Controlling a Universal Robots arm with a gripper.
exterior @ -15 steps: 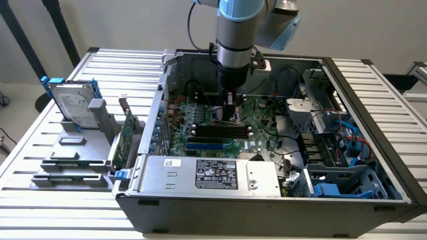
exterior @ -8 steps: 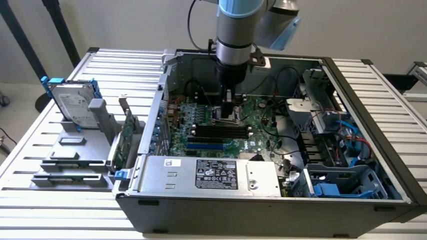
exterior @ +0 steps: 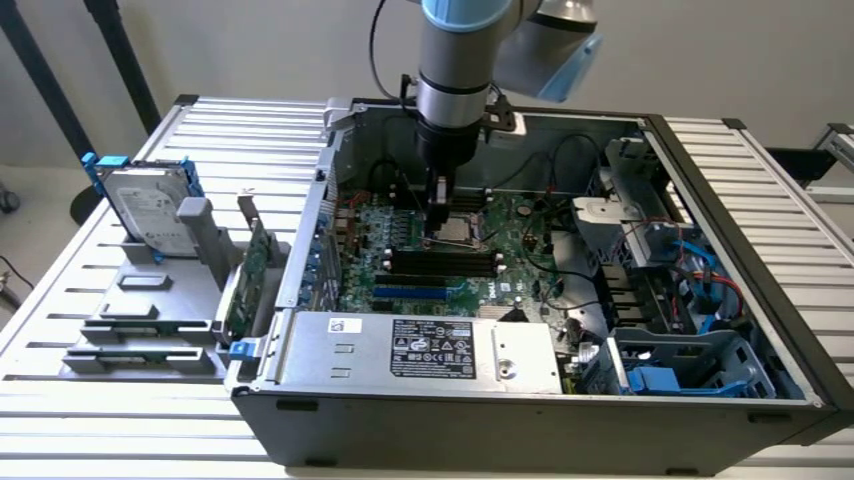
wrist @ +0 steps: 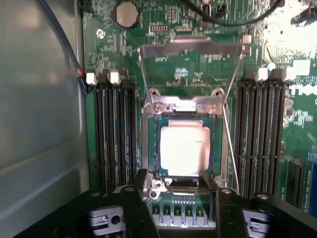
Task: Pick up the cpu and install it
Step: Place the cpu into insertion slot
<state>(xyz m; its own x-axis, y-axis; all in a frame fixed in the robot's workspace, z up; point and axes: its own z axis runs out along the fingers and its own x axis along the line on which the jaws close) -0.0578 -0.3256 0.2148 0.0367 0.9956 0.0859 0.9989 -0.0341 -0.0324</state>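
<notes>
CPU (wrist: pixel 182 148) is sitting flat in the motherboard socket (wrist: pixel 151 144), far half of the open case (exterior: pixel 534 420), latch frame (wrist: pixel 190 49) flipped up. Hand (wrist: pixel 176 182) hangs just above it, fingers (wrist: pixel 142 186) spread apart, gripping nothing.

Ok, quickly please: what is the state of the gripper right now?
Gripper: open. It is down at the cpu, which lies in the socket.
</notes>
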